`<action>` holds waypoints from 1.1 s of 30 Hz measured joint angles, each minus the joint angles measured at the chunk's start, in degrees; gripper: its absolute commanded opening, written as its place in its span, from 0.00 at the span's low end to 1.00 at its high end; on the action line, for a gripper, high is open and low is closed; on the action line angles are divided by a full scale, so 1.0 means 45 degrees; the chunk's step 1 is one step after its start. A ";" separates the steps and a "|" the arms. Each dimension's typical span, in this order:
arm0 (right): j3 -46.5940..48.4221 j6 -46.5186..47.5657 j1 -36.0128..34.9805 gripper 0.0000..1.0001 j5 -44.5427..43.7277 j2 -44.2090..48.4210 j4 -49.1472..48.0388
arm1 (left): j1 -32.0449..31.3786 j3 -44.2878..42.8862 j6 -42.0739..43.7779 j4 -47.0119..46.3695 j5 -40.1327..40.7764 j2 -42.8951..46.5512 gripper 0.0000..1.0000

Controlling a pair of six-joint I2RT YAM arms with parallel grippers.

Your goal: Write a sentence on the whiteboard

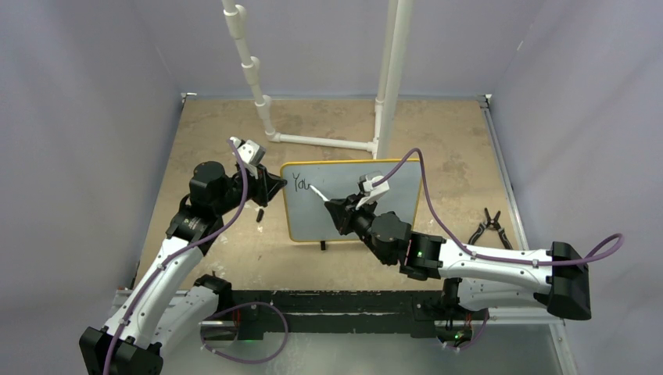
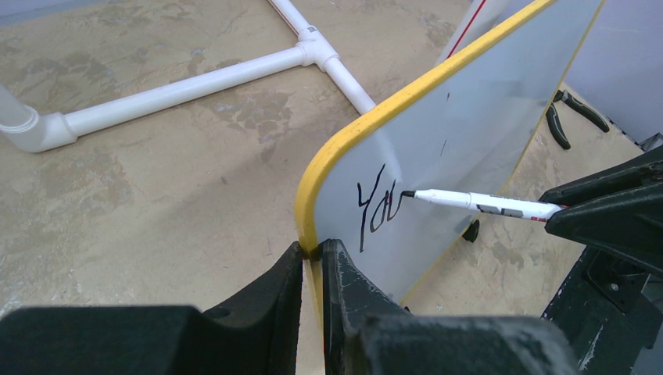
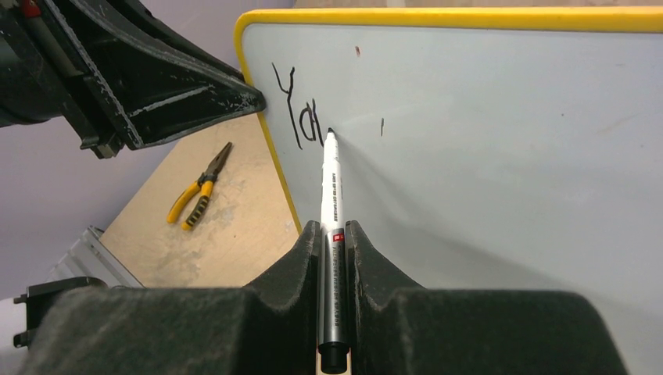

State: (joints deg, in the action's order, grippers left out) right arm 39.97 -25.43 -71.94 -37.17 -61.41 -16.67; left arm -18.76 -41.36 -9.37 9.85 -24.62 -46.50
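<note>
A white PVC pipe frame (image 1: 320,142) stands in the upper middle of the top view, two uprights rising from a horizontal run with elbow and tee joints. It rests on a mottled tan tabletop (image 1: 219,141). Pliers (image 1: 489,226) lie flat at the right of that view, well apart from the pipes; the right wrist view shows yellow-and-black handles (image 3: 199,195). Pale lavender-grey walls (image 1: 78,117) close three sides.

pipe frame (image 1: 320,141) behind whiteboard (image 1: 301,215), pliers (image 1: 489,228) lying rightward
</note>
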 measured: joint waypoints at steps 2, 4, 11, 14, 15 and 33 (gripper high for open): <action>0.0000 0.0063 -0.0005 0.00 -0.0083 -0.0005 -0.0131 | 0.0000 0.0000 0.0000 0.0000 0.0000 0.0000 0.00; 0.0000 0.0151 -0.0005 0.00 -0.0151 -0.0005 -0.0291 | 0.0000 0.0000 0.0000 0.0000 0.0000 0.0000 0.00; 0.0000 0.0345 -0.0005 0.00 -0.0223 -0.0005 -0.0544 | 0.0000 0.0000 0.0000 0.0000 0.0000 0.0000 0.00; 0.0000 0.0364 -0.0005 0.00 -0.0238 -0.0005 -0.0583 | 0.0000 0.0000 0.0000 0.0000 0.0000 0.0000 0.00; 0.0000 0.0364 -0.0005 0.00 -0.0238 -0.0005 -0.0583 | 0.0000 0.0000 0.0000 0.0000 0.0000 0.0000 0.00; -0.0005 -0.0515 -0.0005 0.00 -0.0131 -0.0005 0.0010 | 0.0000 0.0005 0.0000 0.0000 -0.0005 0.0000 0.00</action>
State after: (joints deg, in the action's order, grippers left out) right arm 39.94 -27.75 -71.96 -37.76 -61.43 -16.62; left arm -18.76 -41.34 -9.37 9.85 -24.64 -46.50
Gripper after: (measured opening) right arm 0.142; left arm 0.123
